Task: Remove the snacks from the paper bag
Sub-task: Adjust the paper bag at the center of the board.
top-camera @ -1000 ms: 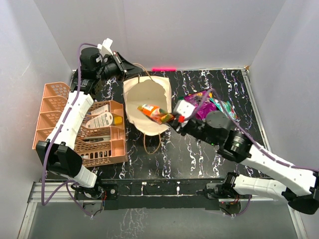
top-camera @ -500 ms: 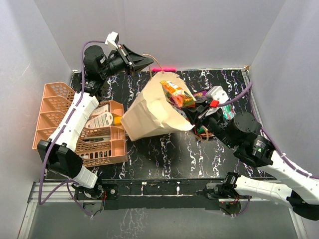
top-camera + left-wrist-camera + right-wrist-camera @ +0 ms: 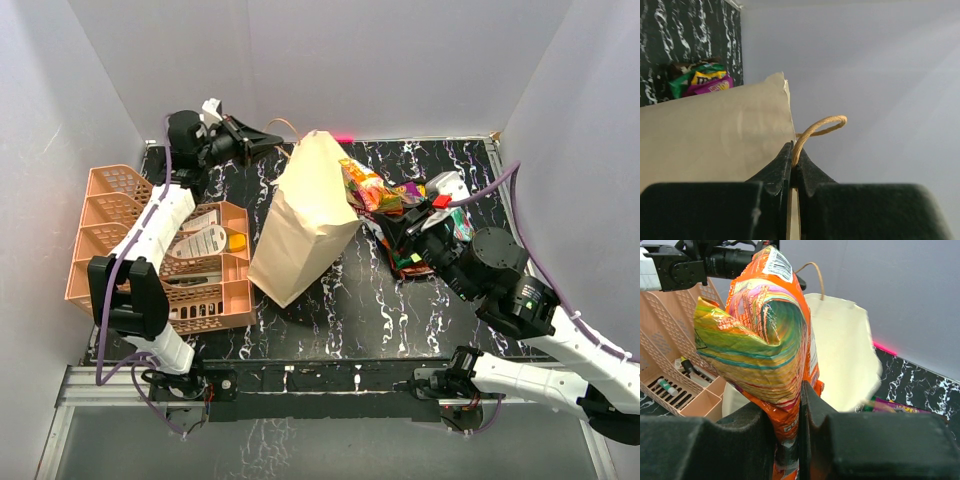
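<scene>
The tan paper bag [image 3: 305, 215] hangs tilted, its bottom on the table. My left gripper [image 3: 285, 148] is shut on its thin looped handle [image 3: 822, 125] at the bag's top edge [image 3: 715, 130]. My right gripper [image 3: 395, 210] is shut on an orange and yellow snack packet [image 3: 365, 188], held just right of the bag and outside it. In the right wrist view that packet [image 3: 765, 325] rises from the shut gripper [image 3: 790, 410], with the bag's open mouth [image 3: 845, 355] behind it. More snacks [image 3: 410, 262] lie in a heap on the table under my right arm.
An orange mesh basket [image 3: 82, 250] with white tubes [image 3: 205, 240] stands left of the bag, close against it. A pink strip [image 3: 343, 137] marks the table's back edge. Grey walls close in the back and both sides.
My left gripper has held the bag by its handle as it went from standing open to hanging tilted. My right gripper has drawn the orange packet out of the bag's mouth, up and to the right.
</scene>
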### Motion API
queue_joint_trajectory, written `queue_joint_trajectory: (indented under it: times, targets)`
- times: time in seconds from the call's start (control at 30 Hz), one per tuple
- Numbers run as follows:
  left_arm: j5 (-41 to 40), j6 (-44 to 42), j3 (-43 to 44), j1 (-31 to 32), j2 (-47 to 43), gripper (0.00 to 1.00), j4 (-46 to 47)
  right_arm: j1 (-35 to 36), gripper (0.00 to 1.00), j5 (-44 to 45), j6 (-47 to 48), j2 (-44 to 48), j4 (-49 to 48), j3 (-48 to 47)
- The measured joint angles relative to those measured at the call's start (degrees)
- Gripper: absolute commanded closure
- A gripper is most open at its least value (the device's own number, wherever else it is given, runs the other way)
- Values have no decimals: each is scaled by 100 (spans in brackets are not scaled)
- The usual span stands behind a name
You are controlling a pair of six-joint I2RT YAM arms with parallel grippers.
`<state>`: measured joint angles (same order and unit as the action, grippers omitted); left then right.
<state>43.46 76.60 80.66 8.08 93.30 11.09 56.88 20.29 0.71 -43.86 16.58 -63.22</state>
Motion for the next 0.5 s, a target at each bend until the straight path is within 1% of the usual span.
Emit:
queue_joint_trajectory:
  times: [0.13, 0.23, 0.4, 0.5]
  targets:
    - [151, -170, -201, -396, -4, 100, -15, 0, 93, 120, -48, -11, 0, 0]
    - [186, -483, -310, -588, -26, 100, -278, 0, 93, 127, -85, -46, 0, -4]
    - [76, -1126, -479, -616, -299, 100, -916, 0, 93, 120, -125, -205, 0, -39]
    - [9, -1355, -503, -612, -485, 100, -1106, 0, 93, 98, -146, -284, 7, -74]
